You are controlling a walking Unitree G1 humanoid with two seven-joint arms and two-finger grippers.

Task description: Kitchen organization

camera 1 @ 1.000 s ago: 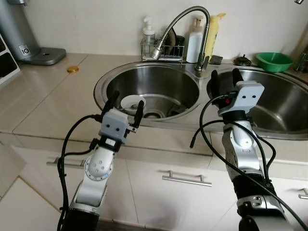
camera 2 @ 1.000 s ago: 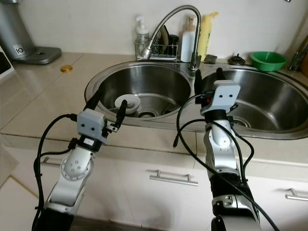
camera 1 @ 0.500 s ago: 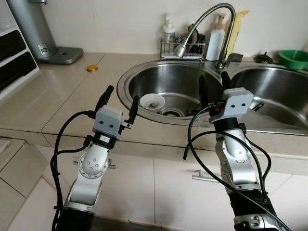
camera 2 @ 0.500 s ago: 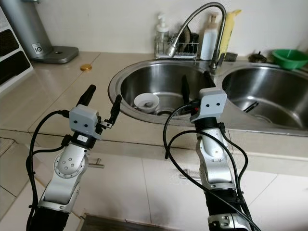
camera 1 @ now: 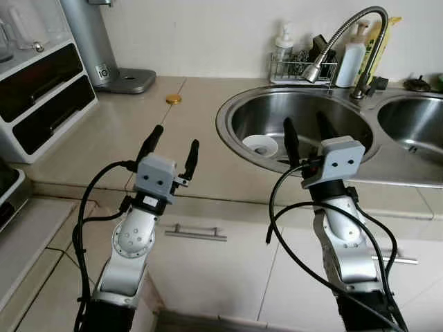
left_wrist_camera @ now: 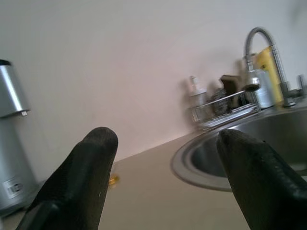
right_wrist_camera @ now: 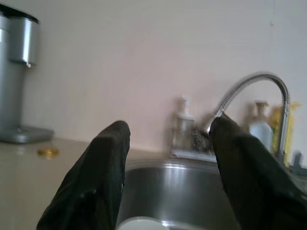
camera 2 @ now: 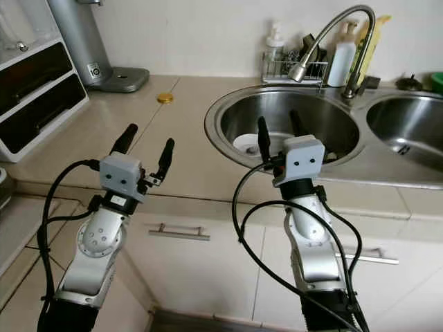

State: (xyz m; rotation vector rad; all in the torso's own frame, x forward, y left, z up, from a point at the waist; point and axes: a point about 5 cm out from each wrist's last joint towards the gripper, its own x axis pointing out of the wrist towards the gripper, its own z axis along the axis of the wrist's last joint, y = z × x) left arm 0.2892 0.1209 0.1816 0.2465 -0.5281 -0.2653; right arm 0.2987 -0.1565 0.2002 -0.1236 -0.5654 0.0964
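A white bowl [camera 1: 260,145] sits in the left basin of a steel double sink [camera 1: 228,114], under a bendy faucet [camera 1: 344,34]. My left gripper [camera 1: 176,138] is raised in front of the counter edge, open and holding nothing, to the left of the sink. My right gripper [camera 1: 304,123] is also open and holding nothing, raised before the near rim of the left basin. In the right wrist view the bowl's rim [right_wrist_camera: 139,224] shows low between the fingers [right_wrist_camera: 100,182]. The left wrist view looks between its fingers [left_wrist_camera: 91,182] along the counter toward the faucet [left_wrist_camera: 254,52].
A small gold lid [camera 1: 173,99] lies on the beige counter. A silver appliance [camera 1: 97,34] and a white unit with black drawers [camera 1: 41,90] stand at the left. A wire rack with bottles [camera 1: 301,66] is behind the sink. Cabinet fronts with a handle [camera 1: 195,233] are below.
The whole view has swung left: the sink has slid right and the drawer unit has come in. Both grippers remain raised and open, holding nothing.
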